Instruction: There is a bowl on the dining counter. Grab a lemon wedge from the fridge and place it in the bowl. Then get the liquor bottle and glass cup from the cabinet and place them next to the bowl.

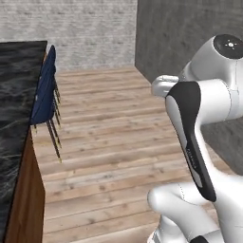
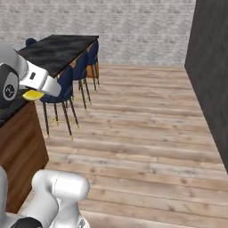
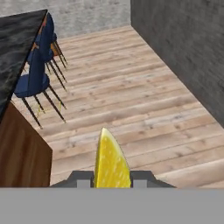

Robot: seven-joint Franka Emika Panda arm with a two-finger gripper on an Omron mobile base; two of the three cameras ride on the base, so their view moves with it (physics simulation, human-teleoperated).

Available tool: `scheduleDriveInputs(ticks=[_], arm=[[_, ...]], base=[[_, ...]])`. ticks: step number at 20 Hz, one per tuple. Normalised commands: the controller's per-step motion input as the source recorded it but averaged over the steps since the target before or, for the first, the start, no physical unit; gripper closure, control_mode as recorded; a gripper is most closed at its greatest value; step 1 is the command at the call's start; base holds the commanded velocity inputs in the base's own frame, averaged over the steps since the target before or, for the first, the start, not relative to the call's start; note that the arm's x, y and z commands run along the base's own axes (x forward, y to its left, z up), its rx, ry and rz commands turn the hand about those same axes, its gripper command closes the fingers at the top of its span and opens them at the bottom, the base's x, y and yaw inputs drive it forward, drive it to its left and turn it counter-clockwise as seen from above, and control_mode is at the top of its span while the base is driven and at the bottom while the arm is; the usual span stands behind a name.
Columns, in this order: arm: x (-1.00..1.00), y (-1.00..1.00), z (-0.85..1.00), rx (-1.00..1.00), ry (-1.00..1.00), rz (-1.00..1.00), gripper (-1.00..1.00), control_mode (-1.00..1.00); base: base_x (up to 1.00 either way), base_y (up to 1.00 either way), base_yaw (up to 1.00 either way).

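Your lemon wedge is pinched between the two dark fingertips of the gripper, its narrow point standing up away from the hand. The jaws are closed most of the way onto its sides and hold it firmly. From the right base camera you can see a sliver of the same yellow wedge peeking out under the white hand, just off the near end of the dining counter.

Take that counter as your landmark. It is a long glossy black marble top with thin white veins and warm-brown wooden sides; the wedge hangs in the air beside its near corner, over the floor and not over the top. Along the counter's side facing the open room stands a row of dark-blue stools on thin dark legs, tucked close against the wood.

Beyond the stools, away from the counter, a floor of pale wooden planks spreads across the room. On the far side of that floor from the counter rises a dark-grey wall. Past the counter's far end, a light-grey brick wall closes the room.
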Motion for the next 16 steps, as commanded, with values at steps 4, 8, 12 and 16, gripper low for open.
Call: scheduleDriveInputs(ticks=[4,8,12,16], arm=[[0.0,0.0,0.0,0.0,0.0,0.0,1.0,1.0],[0.0,0.0,0.0,0.0,0.0,0.0,1.0,1.0],[0.0,0.0,0.0,0.0,0.0,0.0,1.0,1.0],[0.0,0.0,0.0,0.0,0.0,0.0,1.0,1.0]], base=[[1.0,-0.15,0.11],[1.0,-0.47,0.02],[1.0,-0.51,0.01],[1.0,-0.51,0.02]])
